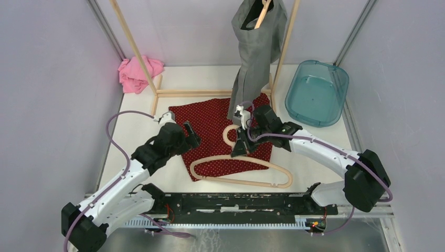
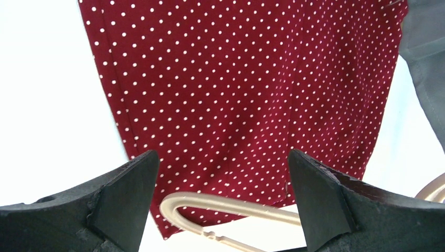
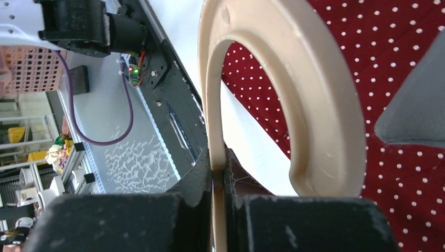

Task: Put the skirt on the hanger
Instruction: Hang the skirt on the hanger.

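Hanger (image 3: 315, 105) neck pinched tight in right tool (image 3: 218, 173), jaws together on the thin beige edge just below the hook's curve. Hook arching up ahead of that tool. Shoulders and bar reaching back from it toward the arm bases, across the near hem of skirt (image 2: 236, 79) and over bare bench (image 1: 131, 128); whether resting there or lifted, cannot tell.

Left tool (image 2: 223, 173) spread wide and empty, poised over skirt's left part, with hanger's left shoulder loop just below and between its fingers.

Skirt dark red with white dots, flat on bench beneath both tools, not yet on hanger.

Grey garment (image 1: 257, 52) just beyond right tool, hung from wooden rack (image 1: 137, 52), lower end hanging over skirt's far edge. Teal tub (image 1: 317, 92) farther out, off to right tool's right. Pink cloth (image 1: 137, 73) well beyond left tool, at bench's far left corner beside rack's foot.
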Robot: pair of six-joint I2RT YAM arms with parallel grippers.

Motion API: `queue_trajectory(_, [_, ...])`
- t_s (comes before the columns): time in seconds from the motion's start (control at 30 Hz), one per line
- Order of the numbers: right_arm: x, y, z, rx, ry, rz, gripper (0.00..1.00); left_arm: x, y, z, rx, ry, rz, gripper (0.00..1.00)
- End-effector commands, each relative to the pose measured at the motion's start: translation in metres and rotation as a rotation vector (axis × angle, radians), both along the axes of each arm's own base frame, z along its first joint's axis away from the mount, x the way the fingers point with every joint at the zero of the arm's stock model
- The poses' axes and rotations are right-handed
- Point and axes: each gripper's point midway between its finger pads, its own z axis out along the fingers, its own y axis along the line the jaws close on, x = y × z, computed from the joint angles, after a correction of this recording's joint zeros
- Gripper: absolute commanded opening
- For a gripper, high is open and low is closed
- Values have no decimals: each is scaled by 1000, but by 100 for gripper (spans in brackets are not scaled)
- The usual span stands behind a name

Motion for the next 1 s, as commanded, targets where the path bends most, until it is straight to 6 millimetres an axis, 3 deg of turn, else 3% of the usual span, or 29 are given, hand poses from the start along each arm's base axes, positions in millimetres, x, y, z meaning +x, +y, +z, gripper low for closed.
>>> queue_trajectory(0.0, [-13, 26, 25, 189, -46, 64, 1, 14, -3, 25, 3, -47, 7, 100])
queue_trajectory(0.27, [-17, 31, 21, 247, -65, 99, 1, 17, -6, 23, 40, -8, -16, 96])
queue_trajectory(0.53, [-18, 35, 31, 263, -88, 148, 1, 18, -2, 29, 53, -13, 3, 96])
queue_trajectory(0.77, [-21, 43, 9, 292, -4, 156, 1, 11, -9, 36, 23, -22, -57, 95])
queue_trajectory(0.97, [-24, 49, -14, 285, 27, 184, 1, -3, -24, 35, -21, -4, -172, 84])
